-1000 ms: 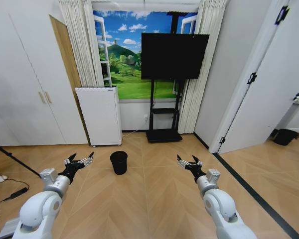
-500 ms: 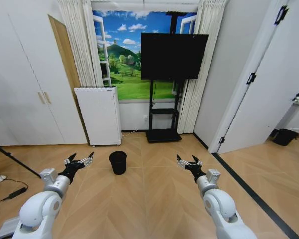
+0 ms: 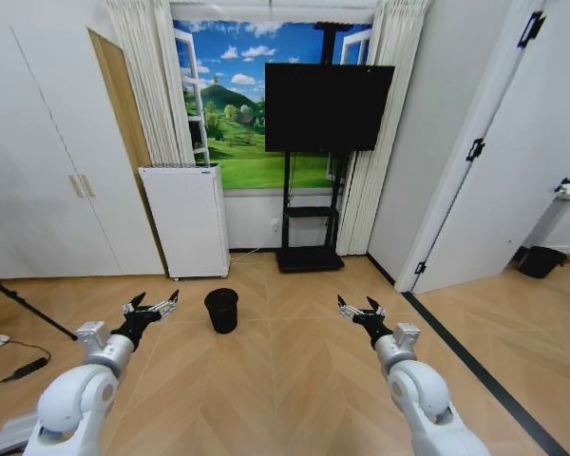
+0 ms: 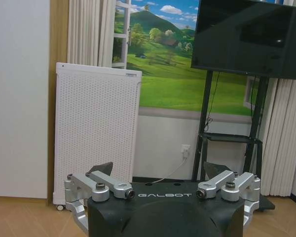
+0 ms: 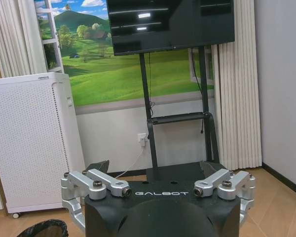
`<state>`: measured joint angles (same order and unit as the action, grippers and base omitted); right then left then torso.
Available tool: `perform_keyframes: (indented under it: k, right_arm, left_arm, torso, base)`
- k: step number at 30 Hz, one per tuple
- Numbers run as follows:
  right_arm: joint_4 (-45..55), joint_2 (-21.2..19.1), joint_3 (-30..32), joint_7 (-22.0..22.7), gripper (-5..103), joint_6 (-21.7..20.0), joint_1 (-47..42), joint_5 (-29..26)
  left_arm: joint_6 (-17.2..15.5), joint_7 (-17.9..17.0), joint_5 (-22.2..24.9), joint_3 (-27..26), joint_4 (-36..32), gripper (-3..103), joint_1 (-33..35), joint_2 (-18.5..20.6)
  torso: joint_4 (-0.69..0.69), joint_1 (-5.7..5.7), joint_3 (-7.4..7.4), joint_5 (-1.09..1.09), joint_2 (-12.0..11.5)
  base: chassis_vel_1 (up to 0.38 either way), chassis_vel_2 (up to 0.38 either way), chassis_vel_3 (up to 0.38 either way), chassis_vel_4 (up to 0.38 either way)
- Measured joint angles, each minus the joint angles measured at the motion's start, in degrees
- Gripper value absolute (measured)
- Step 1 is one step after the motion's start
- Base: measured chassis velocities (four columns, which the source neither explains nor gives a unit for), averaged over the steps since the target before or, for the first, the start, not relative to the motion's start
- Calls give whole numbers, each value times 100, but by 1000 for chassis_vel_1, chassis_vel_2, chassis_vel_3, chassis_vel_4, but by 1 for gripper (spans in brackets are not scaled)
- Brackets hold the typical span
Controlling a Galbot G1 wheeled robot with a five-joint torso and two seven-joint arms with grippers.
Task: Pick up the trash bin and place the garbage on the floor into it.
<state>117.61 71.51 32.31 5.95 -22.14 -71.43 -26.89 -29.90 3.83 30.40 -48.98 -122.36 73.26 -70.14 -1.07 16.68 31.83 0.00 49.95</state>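
The trash bin [image 3: 221, 310], small, black and round with a bag liner at its rim, stands on the tan chevron floor [image 3: 285, 380] ahead and slightly left of centre. Its rim also shows in the right wrist view [image 5: 42, 228]. My left gripper [image 3: 152, 309] is held out open above the floor, left of the bin and apart from it. My right gripper [image 3: 359, 310] is held out open well to the bin's right. Both wrist views show open, empty fingers: left gripper [image 4: 160, 170], right gripper [image 5: 155, 168]. The garbage is out of view.
A white perforated unit [image 3: 185, 220] stands against the back wall behind the bin, with a TV on a black stand [image 3: 328, 95] beside it. A dark floor strip [image 3: 475, 366] runs along the right. Cables [image 3: 19, 369] lie at far left, and a dark tub [image 3: 540, 260] sits far right.
The whole picture has shifted a little, so the bin now sits slightly further left in view: the camera has moved. Both arms hold the same pose.
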Motion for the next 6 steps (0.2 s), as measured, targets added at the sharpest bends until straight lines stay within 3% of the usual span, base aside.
perform_keyframes:
  k: [6]
  right_arm:
    - [0,0,0,0,100,0,0,0]
  left_arm:
    - [0,0,0,0,0,100,0,0]
  torso:
    - [0,0,0,0,0]
  base:
    - [0,0,0,0]
